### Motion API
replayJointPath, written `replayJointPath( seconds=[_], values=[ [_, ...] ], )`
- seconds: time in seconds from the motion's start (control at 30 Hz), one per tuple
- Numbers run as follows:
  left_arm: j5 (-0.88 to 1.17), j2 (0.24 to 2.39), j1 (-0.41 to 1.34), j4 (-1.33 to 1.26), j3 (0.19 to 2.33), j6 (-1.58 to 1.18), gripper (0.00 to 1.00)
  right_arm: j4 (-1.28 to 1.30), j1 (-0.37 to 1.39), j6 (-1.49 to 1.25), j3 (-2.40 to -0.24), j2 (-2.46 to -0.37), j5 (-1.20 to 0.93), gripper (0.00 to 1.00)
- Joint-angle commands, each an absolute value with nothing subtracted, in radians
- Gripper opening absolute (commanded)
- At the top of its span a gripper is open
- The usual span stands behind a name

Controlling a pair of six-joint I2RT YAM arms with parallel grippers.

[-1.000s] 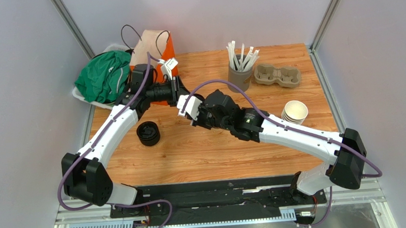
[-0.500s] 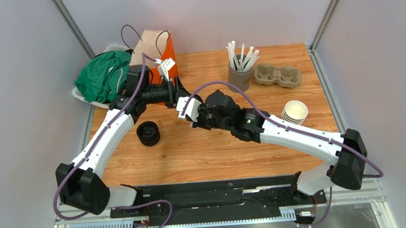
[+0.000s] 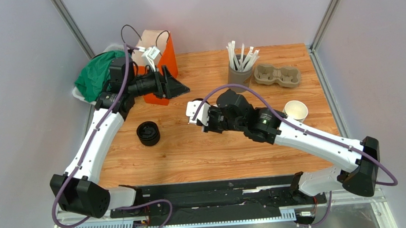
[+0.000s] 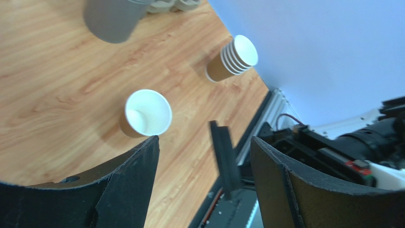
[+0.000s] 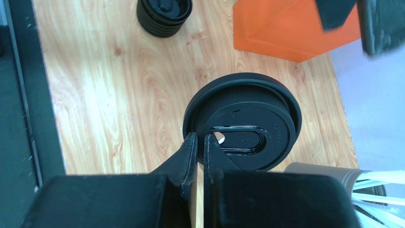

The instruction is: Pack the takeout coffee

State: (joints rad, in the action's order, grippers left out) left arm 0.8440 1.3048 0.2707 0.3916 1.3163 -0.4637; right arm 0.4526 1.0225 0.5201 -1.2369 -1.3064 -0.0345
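I am holding the black lid (image 5: 242,128) by its rim with the right claw (image 5: 199,142), which is pinched together on it. The lid is hanging in the air a little in front of the orange bag (image 5: 285,33), I think ready for capping. The tan paper cup (image 4: 147,113) is standing open on the tabletop, farther from the bag. The left claw (image 4: 204,147) is gaping wide and empty beside the bag, probably to give room.

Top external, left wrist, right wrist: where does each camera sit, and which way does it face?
Top external: above, behind, facing down on the table; left arm and right arm show.
Left wrist: looks aslant at the lone cup past the open left gripper.
Right wrist: looks down on the black lid, right gripper shut on it.
Shared: cup stack, top and left wrist.
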Motion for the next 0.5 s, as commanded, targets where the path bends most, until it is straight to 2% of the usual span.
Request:
replayJointPath(
  seconds=[0.0,0.1,0.23,0.37,0.47],
  values=[
    [0.740,1.264,0.210,0.361,1.351,-0.309,0.80,0.561,0.979,0.566,-1.318,-1.235,-0.109,0.00],
    [0.677,1.227,0.170,0.385,1.347,-0.165,0.85,0.641,0.925,0.584,-1.367,-1.247,-0.118,0.00],
    [0.598,1.108,0.135,0.292,1.235,-0.152,0.96,0.759,0.820,0.587,-1.437,-1.317,-0.173,0.00],
    [0.581,0.997,0.133,0.216,1.099,-0.127,0.98,0.902,0.775,0.607,-1.538,-1.438,-0.218,0.00],
    [0.586,0.979,0.133,0.241,1.082,-0.110,0.98,1.034,0.758,0.618,-1.643,-1.572,-0.258,0.00]
  ],
)
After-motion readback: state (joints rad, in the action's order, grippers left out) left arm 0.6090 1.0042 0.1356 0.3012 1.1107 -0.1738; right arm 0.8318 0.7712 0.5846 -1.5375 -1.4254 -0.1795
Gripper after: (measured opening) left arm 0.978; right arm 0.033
